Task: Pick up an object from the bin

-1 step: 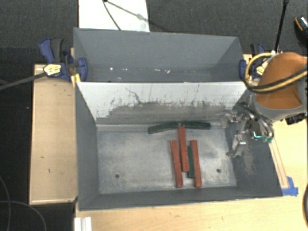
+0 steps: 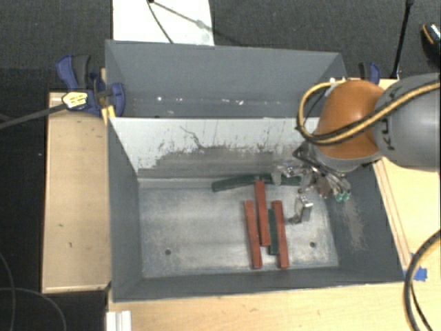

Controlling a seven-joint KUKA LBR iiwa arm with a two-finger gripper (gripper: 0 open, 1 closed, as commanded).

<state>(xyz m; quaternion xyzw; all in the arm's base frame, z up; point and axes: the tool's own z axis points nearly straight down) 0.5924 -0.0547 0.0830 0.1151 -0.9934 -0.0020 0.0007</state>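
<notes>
My gripper (image 2: 301,209) hangs low over the right part of the bin floor, below the orange wrist cover, and nothing shows between its fingers. Just left of it lie long reddish-brown sticks side by side: one (image 2: 252,234) leftmost, one (image 2: 262,211) in the middle and one (image 2: 278,233) nearest the gripper. A dark green stick (image 2: 274,232) lies between the last two. Another dark green stick (image 2: 234,182) lies crosswise along the back of the floor, left of the gripper.
The arm with its orange cover and cables comes in over the bin's right wall. The sloping back wall rises close behind the gripper. Bare bin floor stretches to the left of the sticks.
</notes>
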